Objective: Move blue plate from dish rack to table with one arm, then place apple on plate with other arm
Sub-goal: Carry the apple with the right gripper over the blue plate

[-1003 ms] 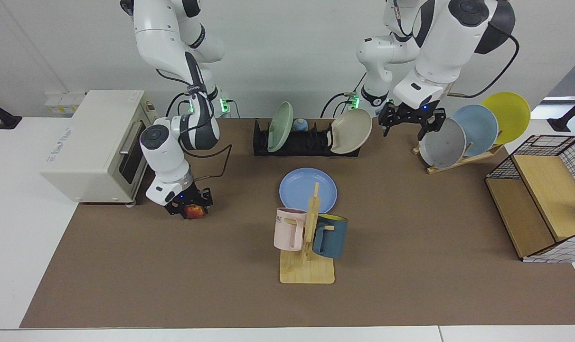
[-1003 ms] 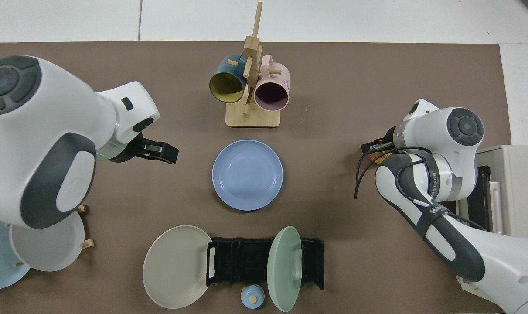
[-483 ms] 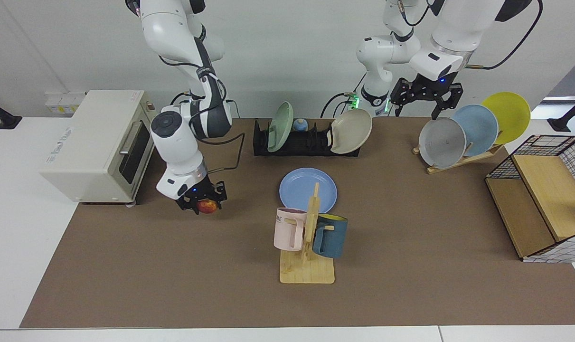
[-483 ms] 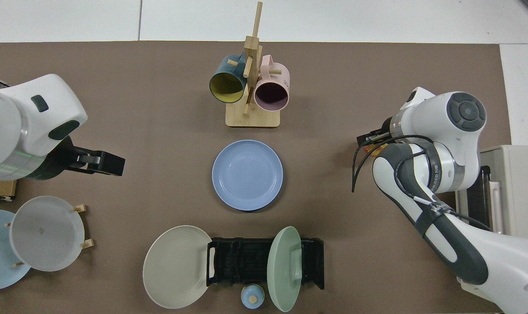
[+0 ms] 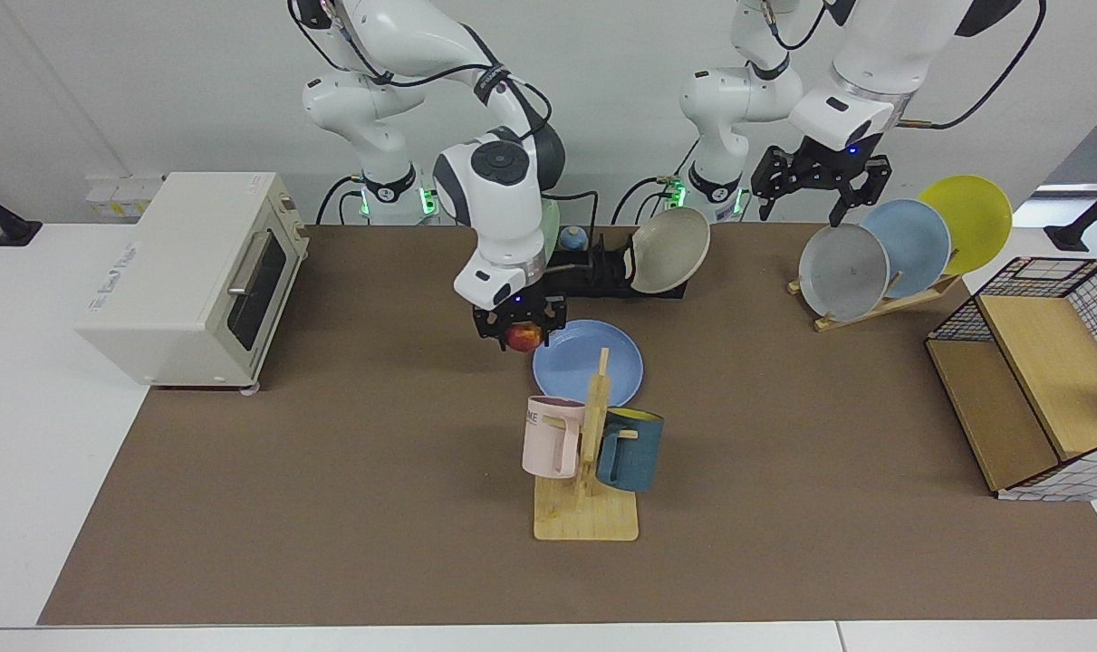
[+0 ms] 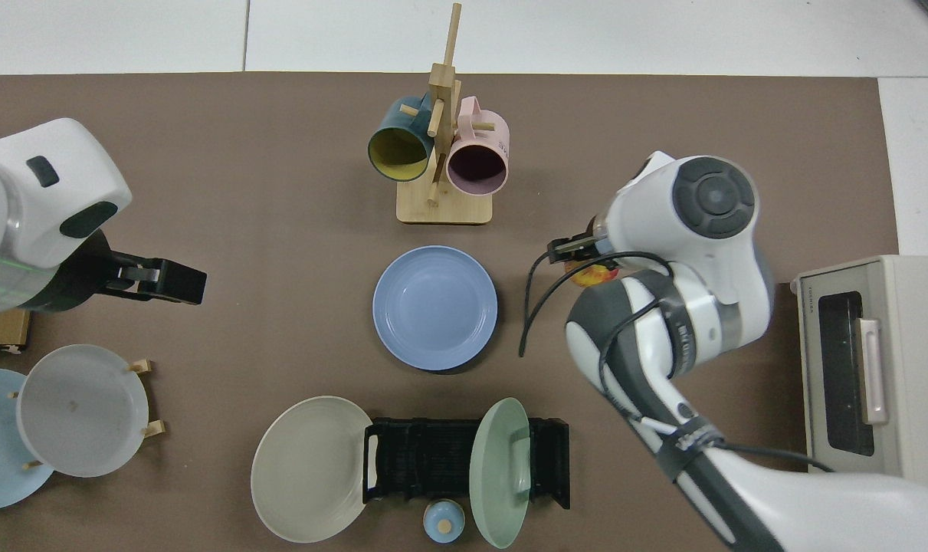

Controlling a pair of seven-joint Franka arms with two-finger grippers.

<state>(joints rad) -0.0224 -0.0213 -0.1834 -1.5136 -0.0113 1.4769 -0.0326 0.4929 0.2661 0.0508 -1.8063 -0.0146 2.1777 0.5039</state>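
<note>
Item 1: my right gripper (image 5: pixel 519 328), closed around the apple (image 5: pixel 524 338), carried above the table (image 5: pixel 240 507) just beside the rim of the blue plate (image 5: pixel 593 367). From above the apple (image 6: pixel 595 273) shows under my wrist, apart from the blue plate (image 6: pixel 435 307).

Item 2: the blue plate, lying flat on the brown mat, between the dish rack (image 5: pixel 593 276) and the wooden mug tree (image 5: pixel 590 453). Nothing lies on it.

Item 3: my left gripper (image 5: pixel 817 192), raised above the back of the table near the slanted wooden plate stand (image 5: pixel 883 303), fingers spread wide and holding nothing. That arm waits. From above, my left gripper (image 6: pixel 165 279) points toward the table's middle.

Item 4: the dish rack (image 6: pixel 441 460), black, holding 1 green plate (image 6: pixel 499 471) upright in its slots and 1 beige plate (image 6: pixel 310 468) leaning off one end. A small blue lidded pot (image 6: pixel 444 521) stands just beside the rack.

Item 5: the mug tree, carrying 1 pink mug (image 5: pixel 553 436) and 1 dark blue mug (image 5: pixel 630 450).

Item 6: the plate stand, bearing 3 plates: grey (image 5: pixel 842 272), pale blue (image 5: pixel 915 240), yellow (image 5: pixel 974 217).

Item 7: a cream toaster oven (image 5: pixel 181 276) on the table's white edge, and a wire-and-wood shelf (image 5: pixel 1037 398) at the opposite end.
</note>
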